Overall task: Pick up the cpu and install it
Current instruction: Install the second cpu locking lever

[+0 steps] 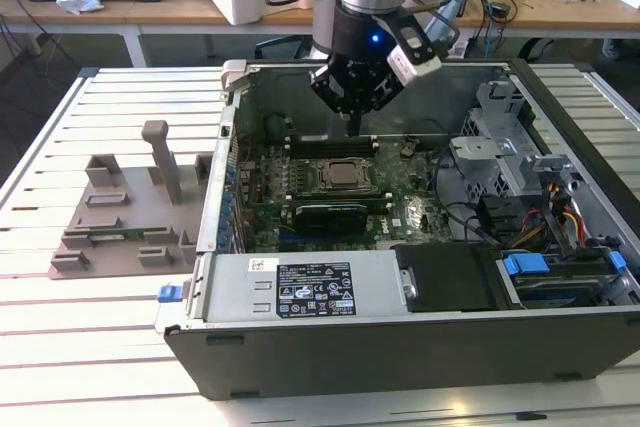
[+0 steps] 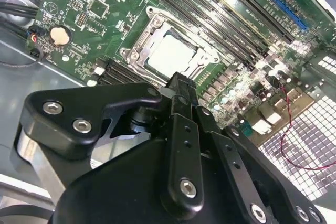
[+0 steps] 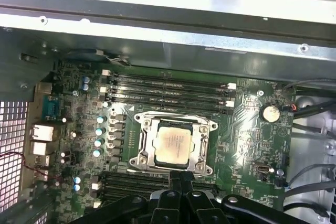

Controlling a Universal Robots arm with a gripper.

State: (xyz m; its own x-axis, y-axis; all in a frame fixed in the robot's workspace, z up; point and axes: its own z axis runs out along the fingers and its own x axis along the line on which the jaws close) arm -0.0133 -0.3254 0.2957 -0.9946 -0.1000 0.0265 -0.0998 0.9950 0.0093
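- Cpu sits flat in its metal socket frame on the green motherboard, pale silver top facing up; seen in both wrist views, also at, and as a small pale square mid-board in the exterior view.
- Nothing touches the cpu; it lies square w/ the frame around all four sides.
- Memory slots run in long dark rows on both sides of the socket, some w/ white end clips.
- Round coin battery sits on the board near the socket, well apart from the cpu.
- Gripper hangs above the board inside the open computer case, over the rows just beyond the socket in the exterior view, not touching the cpu.
- Gripper's fingers pressed together at the tips in the second wrist view, no gap, nothing held between them.
- Black expansion card lies across the board, nearer the camera than the socket in the exterior view.
- Grey fixture plate w/ upright blocks rests on the slatted table at the exterior view's left, beside the case.
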